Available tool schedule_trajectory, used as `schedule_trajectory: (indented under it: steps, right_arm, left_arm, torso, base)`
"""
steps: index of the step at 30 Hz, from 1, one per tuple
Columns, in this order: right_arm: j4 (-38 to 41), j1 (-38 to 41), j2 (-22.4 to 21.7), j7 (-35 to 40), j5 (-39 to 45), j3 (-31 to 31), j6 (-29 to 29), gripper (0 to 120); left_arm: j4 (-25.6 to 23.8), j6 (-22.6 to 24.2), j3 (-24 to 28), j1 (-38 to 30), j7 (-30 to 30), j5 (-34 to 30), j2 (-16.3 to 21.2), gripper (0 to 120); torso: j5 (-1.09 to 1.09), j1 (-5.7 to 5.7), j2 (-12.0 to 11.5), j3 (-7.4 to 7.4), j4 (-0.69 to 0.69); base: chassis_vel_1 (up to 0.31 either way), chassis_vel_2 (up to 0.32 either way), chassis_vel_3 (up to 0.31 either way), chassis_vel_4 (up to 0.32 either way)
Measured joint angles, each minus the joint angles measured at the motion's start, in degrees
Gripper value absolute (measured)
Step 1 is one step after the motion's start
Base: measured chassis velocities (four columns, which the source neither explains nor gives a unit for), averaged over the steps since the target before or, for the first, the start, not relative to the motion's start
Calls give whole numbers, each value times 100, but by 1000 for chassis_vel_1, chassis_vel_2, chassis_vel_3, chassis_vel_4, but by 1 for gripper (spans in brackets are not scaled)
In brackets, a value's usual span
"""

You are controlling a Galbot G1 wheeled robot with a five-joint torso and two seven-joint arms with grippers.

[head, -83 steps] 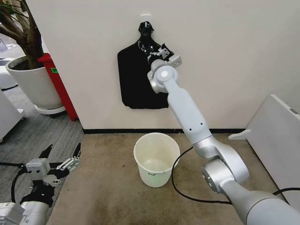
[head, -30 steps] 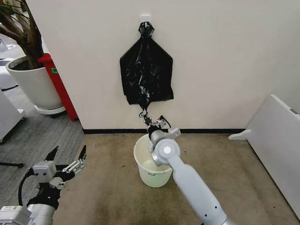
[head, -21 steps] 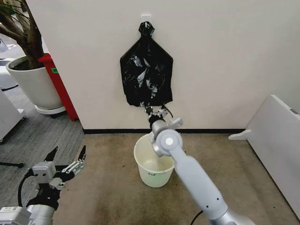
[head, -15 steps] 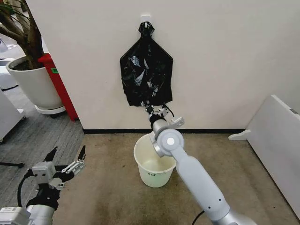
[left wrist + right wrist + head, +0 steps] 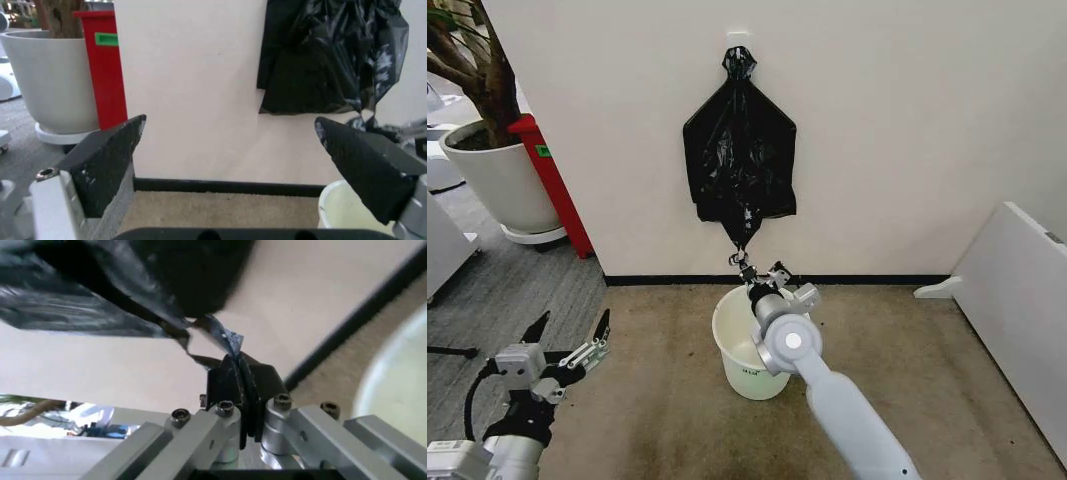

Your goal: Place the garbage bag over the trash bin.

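Observation:
The garbage bag (image 5: 739, 160), black, glossy and crinkled, hangs on the wall from a knot at its top. Its lower edge is drawn down into a thin point. My right gripper (image 5: 745, 263) is shut on that point, just above the far rim of the trash bin (image 5: 735, 345), a cream-white bucket on the carpet. In the right wrist view the gripper (image 5: 233, 372) pinches a stretched strand of the bag (image 5: 133, 285), with the bin (image 5: 400, 385) at the edge. My left gripper (image 5: 570, 332) hovers open at the lower left, well clear of both; its view shows the bag (image 5: 333, 55) and the bin's rim (image 5: 330, 200).
A large white plant pot (image 5: 497, 180) and a tall red container (image 5: 552, 180) stand at the left by the wall's corner. A white panel (image 5: 1017, 290) leans at the right. A black baseboard (image 5: 667, 280) runs along the wall behind the bin.
My right gripper has dropped from the bag's bottom edge toward the bin, pulling the bag's lower edge down into a point. The left arm has stayed in place.

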Motion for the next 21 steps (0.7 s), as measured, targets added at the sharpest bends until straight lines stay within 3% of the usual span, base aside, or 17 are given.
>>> schedule_trajectory:
  steps: [9,14,16,18,21]
  right_arm:
    - [-56,846,2,-38,2,-37,-69,0]
    - [-121,1040,-5,-41,23,-122,-89,0]
    - [-147,1051,-9,-41,22,-161,-91,0]
    - [-197,1051,-20,-35,4,-229,-91,0]
    - [-236,1042,-23,-29,-23,-264,-91,0]
  left_arm:
    - [0,24,-90,-70,-30,-147,253,100]
    - [0,69,-129,-261,-133,-355,719,100]
    - [0,127,-167,-395,-234,-521,1028,100]
    - [0,260,-267,-655,-491,-988,1765,100]
    - [84,362,-320,-978,-637,-1413,2335,100]
  torso:
    - [0,0,0,0,1]
    - [1,0,0,0,2]
    - [1,0,0,0,1]
    - [0,0,0,1,-1]
    - [2,0,0,1,1]
  base:
    - [0,0,0,0]
    - [0,0,0,0]
    - [0,0,0,0]
    - [0,0,0,0]
    - [0,0,0,0]
